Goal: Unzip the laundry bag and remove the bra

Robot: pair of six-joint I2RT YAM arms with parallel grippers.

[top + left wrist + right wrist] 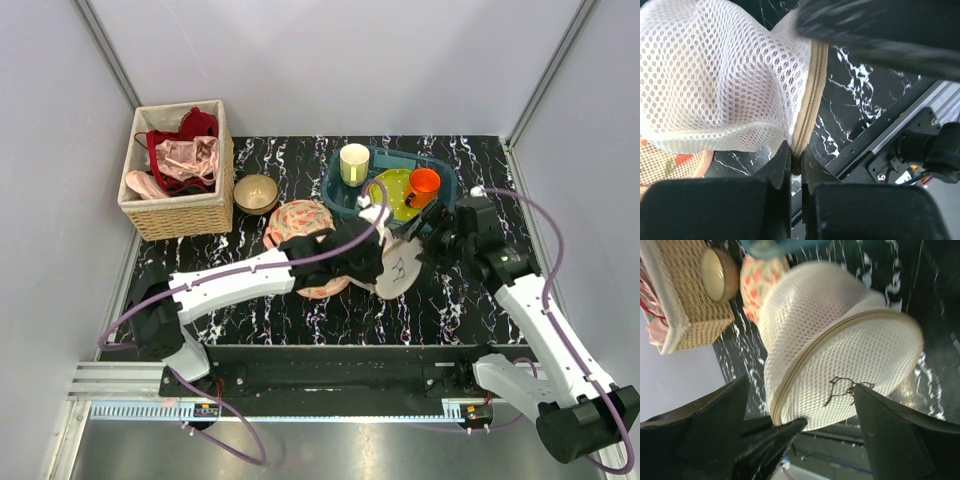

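Note:
The laundry bag (400, 270) is a white mesh pouch held tilted above the black marble table (470, 310), with a beige zip (810, 100) around its rim. My left gripper (796, 167) is shut on the zip at the bag's rim, with a small dark piece pinched between the jaws. In the top view the left gripper (366, 262) is at the bag's left side. My right gripper (805, 410) is open, its fingers (905, 425) wide on either side of the bag (840, 345) without gripping it. It is at the bag's upper right (438, 245). The bra is hidden inside the bag.
A peach floral cloth (300, 222) lies under and left of the bag. A wicker basket (190, 215) of garments stands back left, with a bowl (256, 192) beside it. A blue tray (340, 195) behind the bag holds a cream cup (354, 163), green plate (392, 190) and orange cup (423, 186).

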